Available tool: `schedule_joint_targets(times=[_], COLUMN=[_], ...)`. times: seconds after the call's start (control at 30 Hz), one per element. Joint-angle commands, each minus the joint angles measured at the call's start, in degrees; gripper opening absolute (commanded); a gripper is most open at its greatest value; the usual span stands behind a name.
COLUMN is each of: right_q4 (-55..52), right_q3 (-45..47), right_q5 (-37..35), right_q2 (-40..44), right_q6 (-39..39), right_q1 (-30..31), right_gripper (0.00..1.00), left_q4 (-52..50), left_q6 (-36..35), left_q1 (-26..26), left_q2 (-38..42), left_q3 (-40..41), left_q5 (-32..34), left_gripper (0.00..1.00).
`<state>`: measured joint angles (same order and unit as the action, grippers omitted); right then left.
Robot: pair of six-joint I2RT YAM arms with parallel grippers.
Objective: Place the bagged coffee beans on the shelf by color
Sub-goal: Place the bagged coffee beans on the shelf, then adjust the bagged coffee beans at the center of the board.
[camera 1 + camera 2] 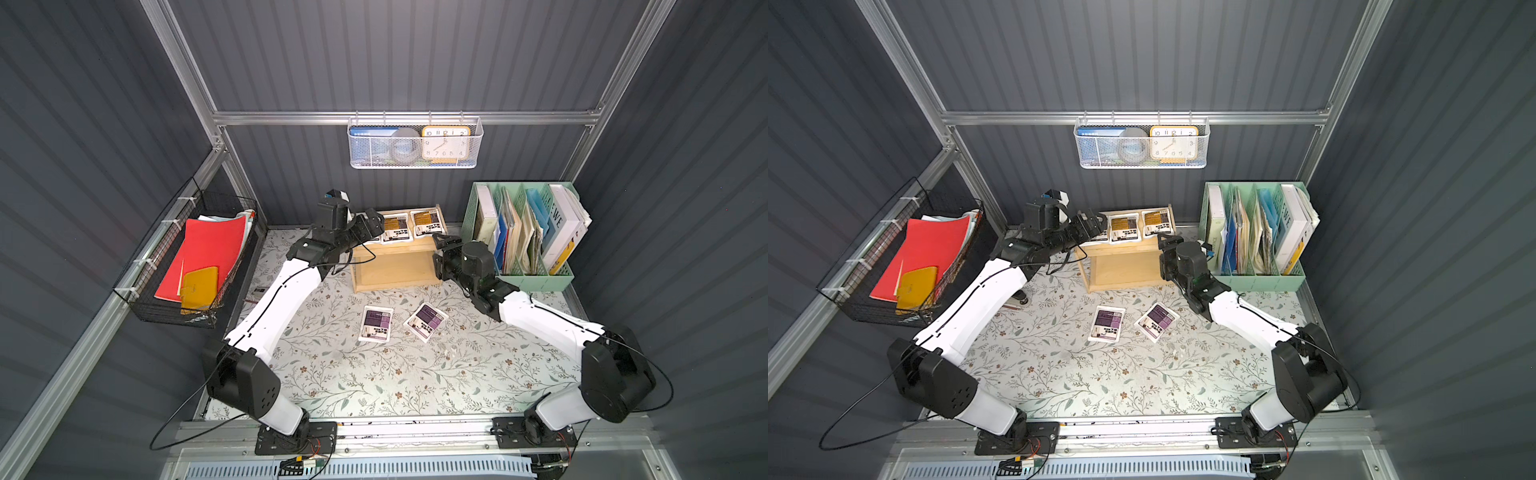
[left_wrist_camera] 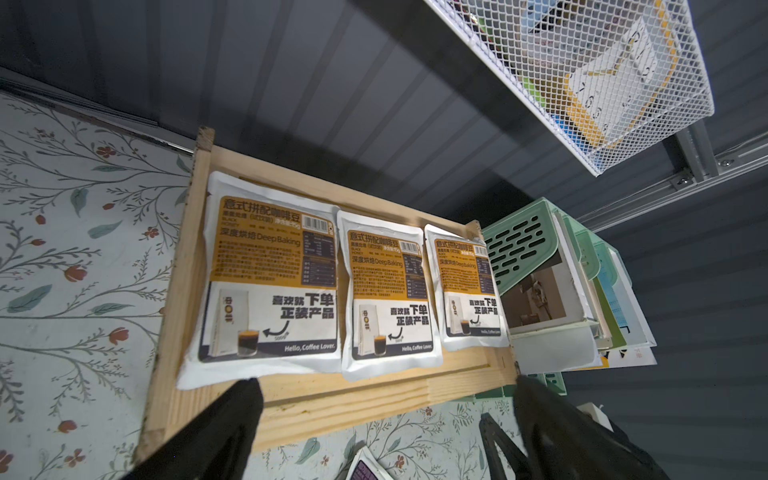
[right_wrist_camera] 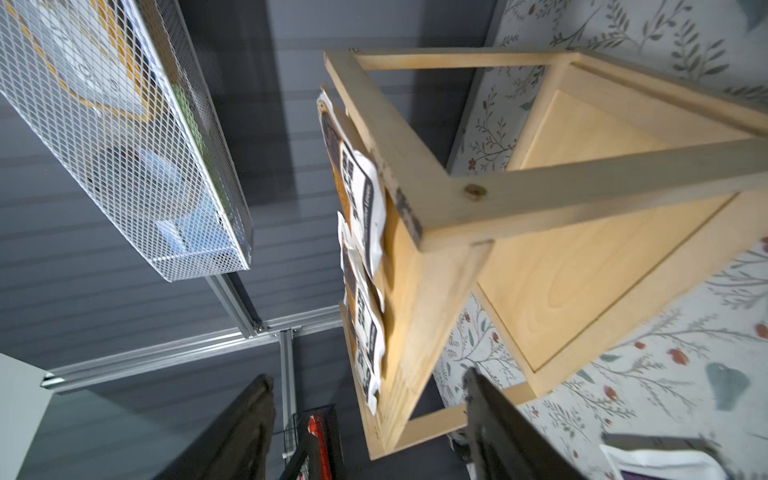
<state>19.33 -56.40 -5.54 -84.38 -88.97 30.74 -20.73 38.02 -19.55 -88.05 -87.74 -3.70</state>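
Shelf: the small wooden shelf (image 1: 397, 266) stands at the back of the flowered surface (image 1: 374, 374), against the dark wall, between the two arms.
Top tray: three yellow coffee bags lie flat side by side in the rimmed top tray, labels up; the left wrist view shows the first yellow bag (image 2: 266, 282), the middle yellow bag (image 2: 388, 295) and the third yellow bag (image 2: 467, 291).
Lower tier: bare wood, as far as the top views and the right wrist view show.
Purple bags: the left purple bag (image 1: 376, 324) and the right purple bag (image 1: 427, 321) lie flat on the surface in front of the shelf, near each other but apart, the right one turned at an angle.
Left hand: the left hand (image 1: 368, 226) hovers over the left end of the top tray, fingers (image 2: 237, 419) spread wide and holding nothing.
Right hand: the right hand (image 1: 444, 243) sits just beside the right end of the shelf, fingers (image 3: 494, 432) apart and empty.
Surroundings: a green file organizer (image 1: 536, 278) stands right of the shelf; a white wire basket (image 1: 415, 143) hangs on the back wall.
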Motion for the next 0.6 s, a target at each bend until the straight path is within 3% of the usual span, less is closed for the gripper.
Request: schedule_joint_targets(times=[0.0, 0.33, 0.57], right_q4=[-3.17, -15.89, -25.65], right_q3=[2.46, 10.34, 10.96], right_q5=[2.49, 0.92, -2.04], right_q2=[3.83, 15.38, 21.21], right_q6=[2.88, 7.17, 9.32], right_q1=[0.84, 3.67, 6.43], right_gripper=[0.75, 0.75, 0.75], left_q4=[-1.41, -3.97, -1.48], left_q6=[-2.29, -3.74, -3.75], left_q1=[0.22, 0.22, 0.22], left_q2=[4.41, 13.43, 16.89], left_q3=[2.97, 15.76, 24.46], left_q5=[2.76, 6.05, 5.46], left_gripper=[1.00, 1.00, 1.00])
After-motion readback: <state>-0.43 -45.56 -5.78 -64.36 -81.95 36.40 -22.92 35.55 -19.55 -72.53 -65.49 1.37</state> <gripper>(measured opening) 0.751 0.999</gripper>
